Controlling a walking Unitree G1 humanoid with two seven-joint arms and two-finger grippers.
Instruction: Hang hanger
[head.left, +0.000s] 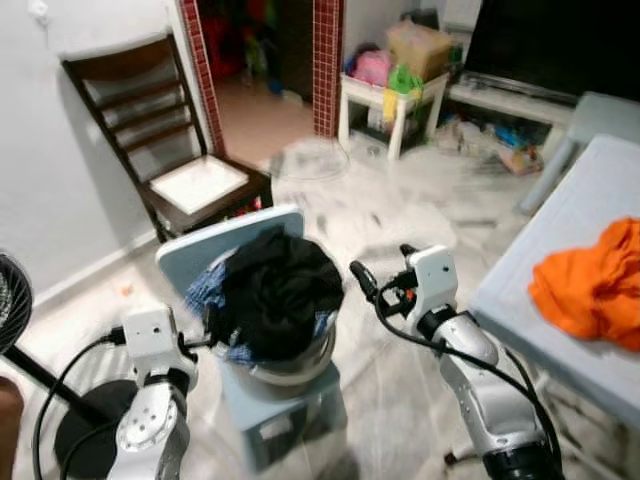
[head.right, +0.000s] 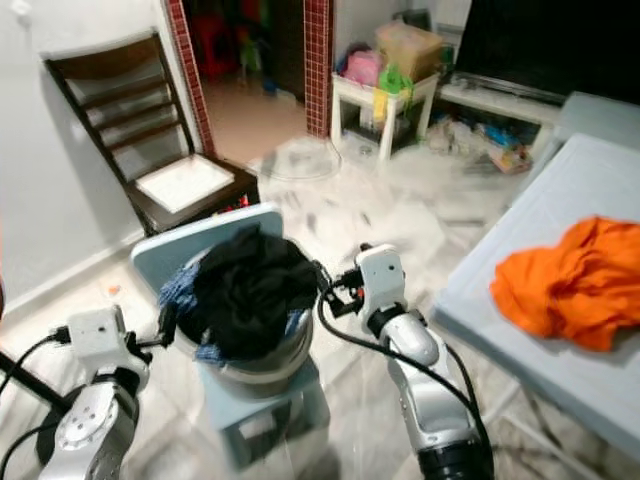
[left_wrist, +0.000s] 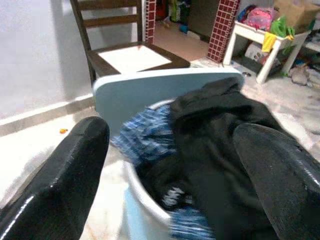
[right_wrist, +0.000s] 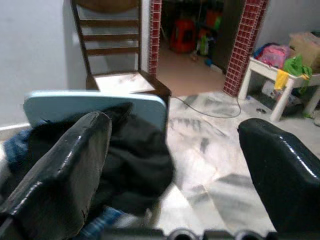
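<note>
L gripper (left_wrist: 170, 165) & R gripper (right_wrist: 175, 160), both spread, flank clothes-filled basket (head.left: 290, 372).

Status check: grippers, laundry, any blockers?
Left gripper and right gripper open, flanking basket. Black garment heaped on top. No hanger visible.
</note>
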